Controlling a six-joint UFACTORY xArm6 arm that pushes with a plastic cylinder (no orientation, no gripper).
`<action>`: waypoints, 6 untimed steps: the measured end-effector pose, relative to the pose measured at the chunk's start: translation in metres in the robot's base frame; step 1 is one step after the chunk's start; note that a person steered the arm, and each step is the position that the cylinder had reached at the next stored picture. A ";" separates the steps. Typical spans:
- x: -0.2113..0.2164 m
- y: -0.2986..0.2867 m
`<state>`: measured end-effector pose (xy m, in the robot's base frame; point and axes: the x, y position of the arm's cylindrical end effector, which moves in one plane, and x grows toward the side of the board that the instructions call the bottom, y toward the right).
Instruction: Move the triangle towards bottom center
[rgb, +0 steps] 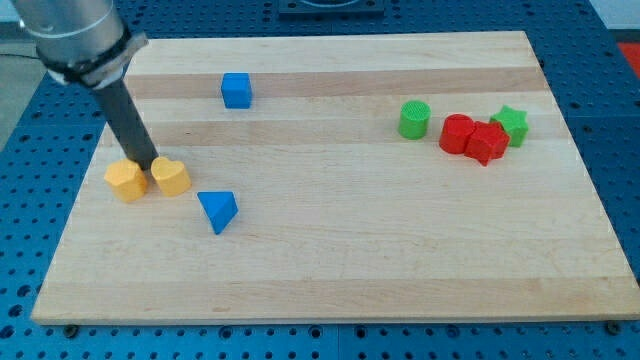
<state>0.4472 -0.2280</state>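
Observation:
The blue triangle (218, 210) lies on the wooden board (330, 260) at the view's lower left. My tip (146, 166) touches down between two yellow blocks, a yellow pentagon-like block (126, 181) on its left and a yellow heart-like block (171, 177) on its right. The tip is up and to the left of the blue triangle, about one block's width away from it.
A blue cube (236, 90) sits near the view's top left. At the right stand a green cylinder (414, 119), a red cylinder (457, 134), a red block (487, 142) and a green star (511, 124), bunched together.

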 end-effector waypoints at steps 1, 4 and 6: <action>0.022 0.022; 0.085 0.143; 0.080 0.174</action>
